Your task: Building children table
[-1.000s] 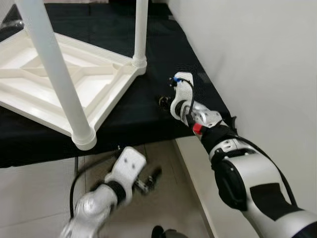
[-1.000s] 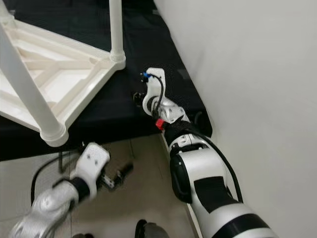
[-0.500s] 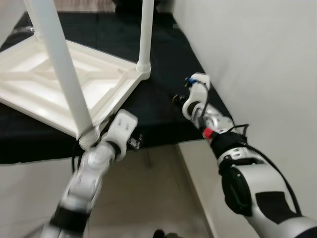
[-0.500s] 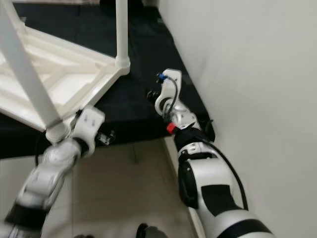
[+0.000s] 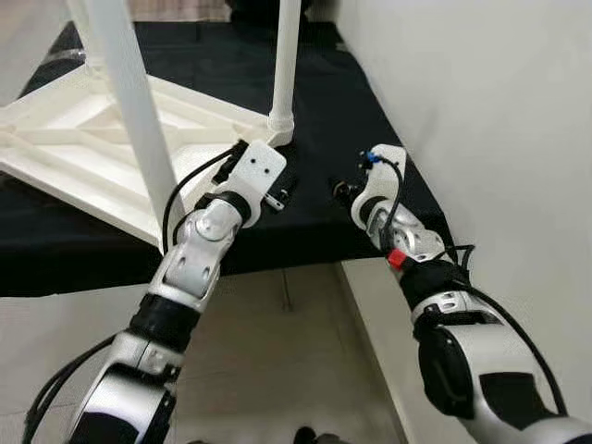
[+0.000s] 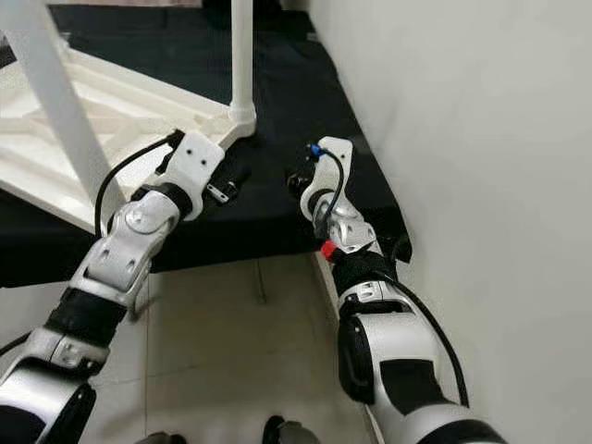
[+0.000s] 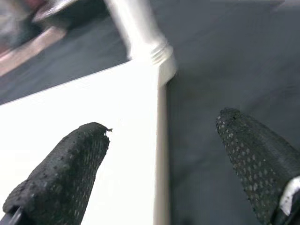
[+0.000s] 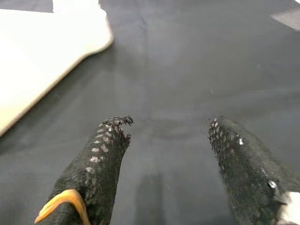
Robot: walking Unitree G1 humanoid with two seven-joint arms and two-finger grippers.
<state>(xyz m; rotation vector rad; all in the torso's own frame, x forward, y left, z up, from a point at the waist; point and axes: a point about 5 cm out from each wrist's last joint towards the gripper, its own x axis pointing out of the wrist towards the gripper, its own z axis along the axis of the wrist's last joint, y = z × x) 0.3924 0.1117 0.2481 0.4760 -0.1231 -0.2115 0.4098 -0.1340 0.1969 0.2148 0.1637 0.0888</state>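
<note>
White table (image 5: 102,139) lies upside down on black cloth (image 5: 314,102), legs up, taking up cloth's left part; one corner w/ leg (image 5: 282,74) sits near cloth's middle. L gripper (image 7: 161,140) wide open, over table's edge by that corner. R gripper (image 8: 166,145) wide open, low over bare cloth near right edge, holding nothing.

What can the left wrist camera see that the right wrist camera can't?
The left wrist view alone has more than the foot of a round white table leg standing up from the corner of the upside-down white table, with the open left pincer reaching over the table's edge. The right wrist view alone has the open right pincer low over bare black cloth, with the table's rounded corner far off. Both see dotted black fingers, the white table and the black cloth.
</note>
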